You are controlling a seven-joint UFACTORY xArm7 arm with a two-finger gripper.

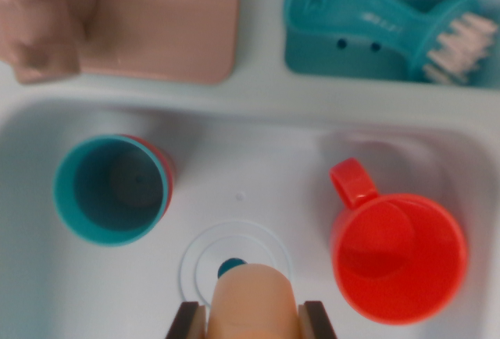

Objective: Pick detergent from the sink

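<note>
The detergent (255, 301) was a peach-coloured bottle with a rounded top. It sat at the wrist view's bottom centre, over the white sink (258, 159) and its round drain.

You're looking down into a white plastic sink basin (258, 159) with a round white drain ring (199, 257) at its bottom. On the basin floor, a teal plastic cup (109, 190) stands at the wrist view's left and a red plastic mug with a handle (398, 257) at the right, well apart. On the rim above sit a pink board (168, 19) and a teal tray holding a teal brush (391, 23).
</note>
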